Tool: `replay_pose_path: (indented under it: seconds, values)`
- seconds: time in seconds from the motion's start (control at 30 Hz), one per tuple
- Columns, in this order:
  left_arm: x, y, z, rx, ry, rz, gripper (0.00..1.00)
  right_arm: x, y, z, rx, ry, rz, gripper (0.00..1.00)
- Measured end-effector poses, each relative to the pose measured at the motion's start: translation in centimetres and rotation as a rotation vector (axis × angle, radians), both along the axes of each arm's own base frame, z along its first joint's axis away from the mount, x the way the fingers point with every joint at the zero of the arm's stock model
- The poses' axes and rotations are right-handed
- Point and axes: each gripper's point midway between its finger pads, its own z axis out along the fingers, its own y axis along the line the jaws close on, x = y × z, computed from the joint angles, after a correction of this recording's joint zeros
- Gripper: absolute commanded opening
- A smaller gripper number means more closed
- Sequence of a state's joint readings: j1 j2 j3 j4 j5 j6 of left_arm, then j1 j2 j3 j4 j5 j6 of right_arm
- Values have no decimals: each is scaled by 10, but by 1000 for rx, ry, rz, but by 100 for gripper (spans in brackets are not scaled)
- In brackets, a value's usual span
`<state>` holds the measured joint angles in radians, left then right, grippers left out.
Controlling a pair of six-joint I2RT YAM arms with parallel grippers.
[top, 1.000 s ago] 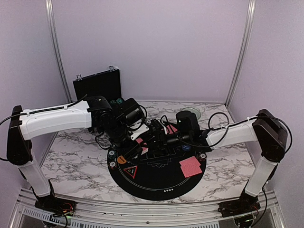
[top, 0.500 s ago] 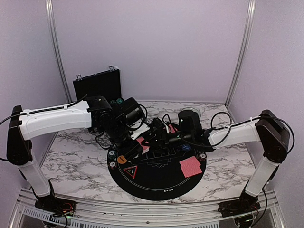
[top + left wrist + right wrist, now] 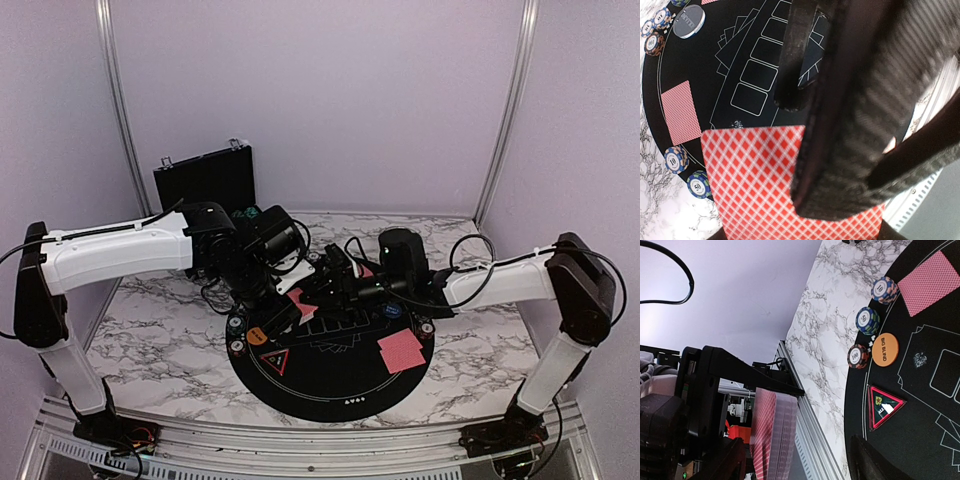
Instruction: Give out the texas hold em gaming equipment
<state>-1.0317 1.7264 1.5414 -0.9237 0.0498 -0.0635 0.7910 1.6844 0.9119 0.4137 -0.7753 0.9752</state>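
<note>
Red deck (image 3: 772, 435) held edgewise; chip stacks (image 3: 867, 320) by orange btn (image 3: 885, 350).

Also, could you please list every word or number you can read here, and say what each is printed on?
"BIG BLIND": orange disc.
"100": black-and-red chip.
"ALL": triangle marker; the rest is unclear.
"10": blue-and-peach chip.
"50": blue chip.
"DEALER": grey disc.
Black mat: white print at its near edge, too small.

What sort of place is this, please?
Likely a robot test booth staged for poker: plain lilac walls, a marble-patterned tabletop, and a round black poker mat with chips and cards.
</note>
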Motion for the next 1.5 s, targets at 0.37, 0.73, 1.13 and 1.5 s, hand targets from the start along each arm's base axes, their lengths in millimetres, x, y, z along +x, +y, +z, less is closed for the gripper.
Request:
replay_pose_path:
  seconds: [0.37,0.73,1.13,1.5]
  values:
    - [0,0,0,-2,1,-1,49,-9,5,-2,-3,2,23,70]
    - [-1,-1,0,-2,1,-3,49,-10,9,-11,-18,8,22,69]
    - [-1,-1,0,-3,0,-3,50,-3,4,-12,-35,3,-7,68]
    - [0,-2,1,-7,-2,-4,50,0,0,-10,-44,-4,-20,68]
